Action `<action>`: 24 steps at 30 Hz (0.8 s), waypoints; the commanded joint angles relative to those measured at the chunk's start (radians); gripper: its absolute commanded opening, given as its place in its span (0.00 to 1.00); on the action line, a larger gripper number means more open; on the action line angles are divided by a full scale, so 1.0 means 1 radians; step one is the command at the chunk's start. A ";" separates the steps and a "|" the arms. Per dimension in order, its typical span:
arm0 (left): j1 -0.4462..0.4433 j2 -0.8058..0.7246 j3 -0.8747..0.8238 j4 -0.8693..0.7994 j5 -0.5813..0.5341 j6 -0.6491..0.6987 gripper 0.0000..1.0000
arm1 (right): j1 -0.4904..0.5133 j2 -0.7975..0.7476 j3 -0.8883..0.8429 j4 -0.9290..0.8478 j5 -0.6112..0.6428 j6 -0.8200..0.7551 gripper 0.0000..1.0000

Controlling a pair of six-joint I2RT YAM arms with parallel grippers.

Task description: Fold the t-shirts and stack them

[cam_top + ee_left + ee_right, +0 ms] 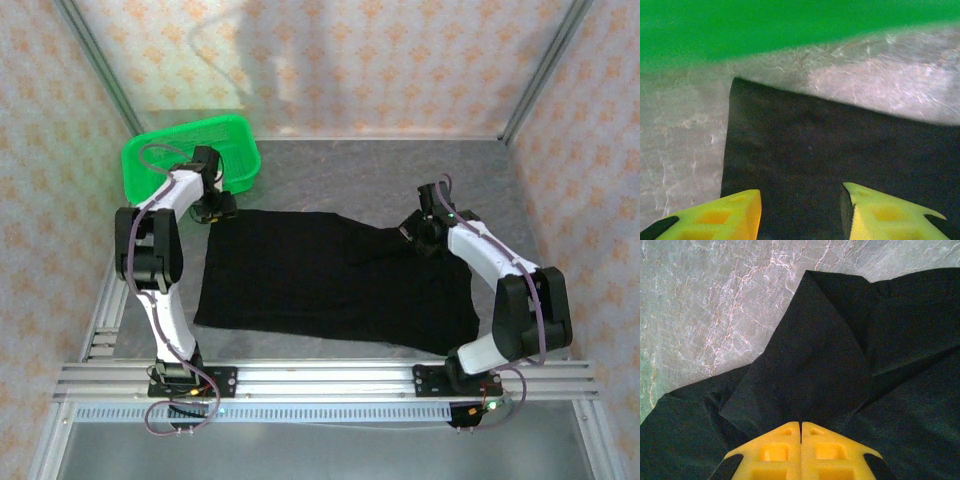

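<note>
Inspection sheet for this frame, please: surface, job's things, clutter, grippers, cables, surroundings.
Surface: grey marbled table, with nothing spilled on it.
Job's things: one black t-shirt lies spread flat, and its far right part is bunched up.
Clutter: a green basket sits at the far left corner; its contents cannot be made out.
Grippers: the left gripper has its jaws apart over the shirt's far left corner. The right gripper is shut on a raised fold of the shirt.
Cables: a cable loop hangs at the left arm's base, off the cloth.
Surroundings: patterned walls and an aluminium rail at the near edge.
</note>
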 commanded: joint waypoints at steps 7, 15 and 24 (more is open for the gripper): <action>0.033 0.108 0.123 0.040 -0.099 0.007 0.51 | 0.004 -0.043 0.013 -0.008 0.026 -0.006 0.00; 0.045 0.193 0.179 0.048 -0.082 0.006 0.56 | 0.004 -0.058 0.001 -0.018 0.030 -0.005 0.00; 0.042 0.263 0.244 -0.004 -0.033 -0.006 0.51 | 0.003 -0.044 0.021 -0.021 0.026 -0.003 0.00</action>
